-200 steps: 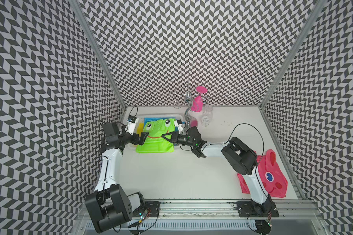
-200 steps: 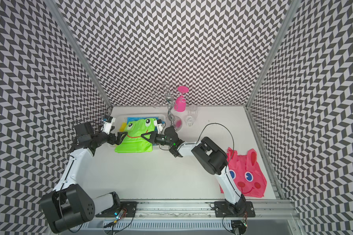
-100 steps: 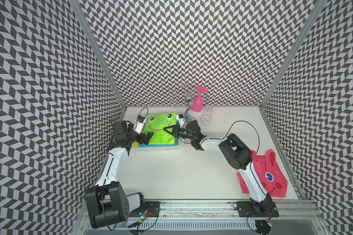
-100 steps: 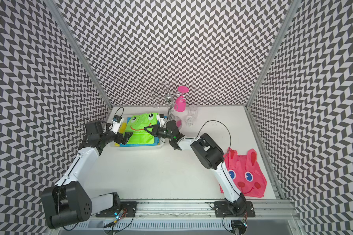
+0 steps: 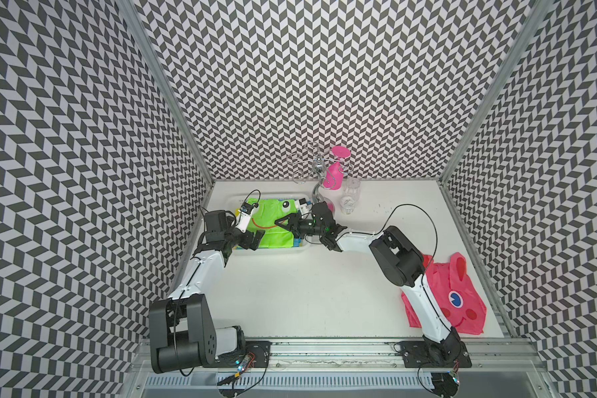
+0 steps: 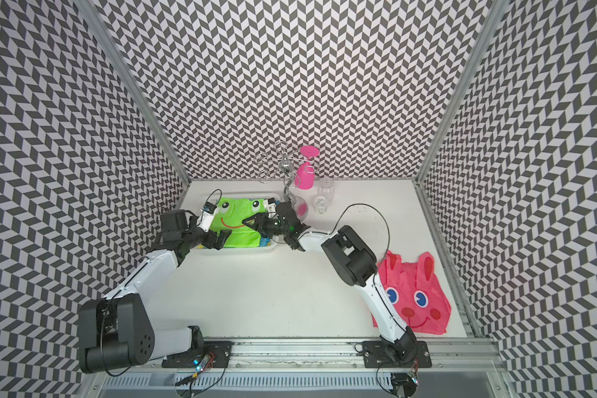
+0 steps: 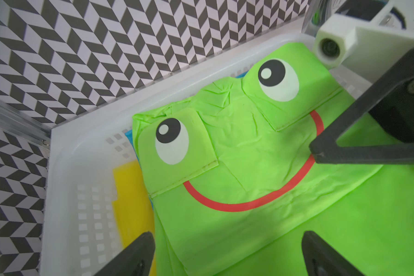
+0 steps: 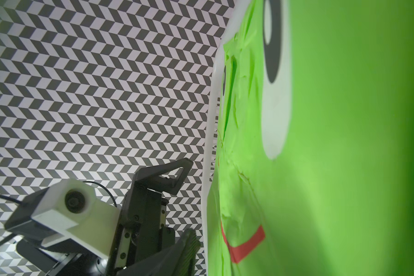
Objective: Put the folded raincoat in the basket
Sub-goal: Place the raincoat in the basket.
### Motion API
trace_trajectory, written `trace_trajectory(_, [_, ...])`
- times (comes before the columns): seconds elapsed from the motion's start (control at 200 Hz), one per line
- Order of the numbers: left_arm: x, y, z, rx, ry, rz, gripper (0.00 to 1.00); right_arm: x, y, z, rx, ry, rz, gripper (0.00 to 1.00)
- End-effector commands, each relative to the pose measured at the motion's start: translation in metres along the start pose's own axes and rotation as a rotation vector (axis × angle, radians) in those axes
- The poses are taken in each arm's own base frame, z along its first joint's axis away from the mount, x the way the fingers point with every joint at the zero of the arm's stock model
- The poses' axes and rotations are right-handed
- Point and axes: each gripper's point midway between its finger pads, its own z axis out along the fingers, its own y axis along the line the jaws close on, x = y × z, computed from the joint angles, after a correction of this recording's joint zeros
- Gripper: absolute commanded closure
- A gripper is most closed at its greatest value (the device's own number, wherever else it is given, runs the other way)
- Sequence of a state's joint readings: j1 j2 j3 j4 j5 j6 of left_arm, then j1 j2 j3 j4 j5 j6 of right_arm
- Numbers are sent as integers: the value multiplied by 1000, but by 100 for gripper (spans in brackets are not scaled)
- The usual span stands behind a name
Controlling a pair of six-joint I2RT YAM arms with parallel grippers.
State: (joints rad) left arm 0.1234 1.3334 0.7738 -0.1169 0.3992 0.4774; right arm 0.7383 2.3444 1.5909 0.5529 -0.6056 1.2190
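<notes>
Basket (image 5: pixel 271 250) holds one green raincoat (image 5: pixel 273 220); one pink raincoat (image 5: pixel 462 293) lies on table (image 5: pixel 307 293).

The folded raincoat (image 5: pixel 276 239) lies in the basket (image 5: pixel 273 250).

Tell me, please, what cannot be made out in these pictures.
Left wrist view: the green raincoat covers most of the yellow thing and blue thing beneath it; unidentifiable.
Right wrist view: the raincoat, close and blurred, blocks everything behind it.
Both top views: the right gripper is too small to tell open from shut.
Top view: the right arm hides part of the pink raincoat.
</notes>
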Motion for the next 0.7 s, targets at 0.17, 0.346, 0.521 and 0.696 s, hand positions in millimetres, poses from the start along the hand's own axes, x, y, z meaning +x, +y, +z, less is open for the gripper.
trace_trajectory(0.17, [31, 26, 34, -112, 138, -63, 1, -11, 42, -23, 18, -65, 6, 49])
trace_trajectory(0.346, [42, 29, 42, -124, 174, -103, 1, -16, 47, -36, 54, -100, -12, 48])
trace_trajectory(0.521, [40, 19, 40, -63, 173, -111, 1, -21, 46, -57, 121, -157, -50, 48])
trace_trajectory(0.696, [36, 13, 38, -27, 173, -116, 1, -23, 50, -83, 169, -211, -90, 48])
